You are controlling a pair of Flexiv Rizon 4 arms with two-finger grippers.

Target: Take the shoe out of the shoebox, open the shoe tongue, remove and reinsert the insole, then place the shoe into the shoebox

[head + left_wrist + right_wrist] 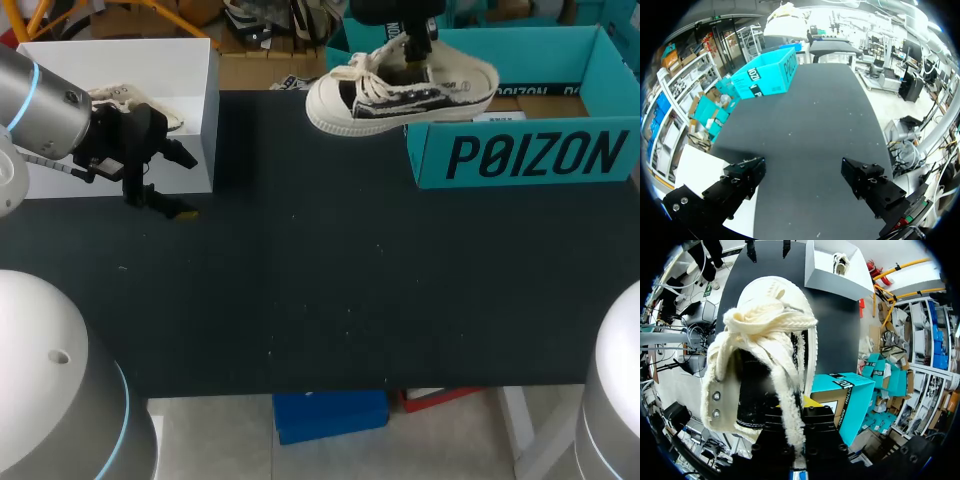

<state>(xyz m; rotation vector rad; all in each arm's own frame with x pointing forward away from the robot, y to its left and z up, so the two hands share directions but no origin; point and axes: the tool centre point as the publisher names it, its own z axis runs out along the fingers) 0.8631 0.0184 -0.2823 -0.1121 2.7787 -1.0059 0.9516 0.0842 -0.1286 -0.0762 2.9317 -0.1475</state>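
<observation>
A cream low-top shoe (pixel 400 88) with black side panels and loose laces hangs in the air over the left front corner of the teal shoebox (pixel 530 150). My right gripper (pixel 414 48) comes down into its opening and is shut on the shoe. In the right wrist view the shoe (pixel 765 340) fills the space ahead of the gripper (pixel 802 407), toe pointing away, with the shoebox (pixel 850 395) beside it. My left gripper (pixel 165 185) stands open and empty at the table's left, in front of a white box. The left wrist view shows its black fingers (pixel 742 180) wide apart over the dark table, the shoebox (pixel 767 75) far ahead.
A white open box (pixel 190 120) sits at the back left with a second cream shoe (pixel 118 98) inside. The black table (pixel 320 290) spreads between the two boxes and toward the front edge.
</observation>
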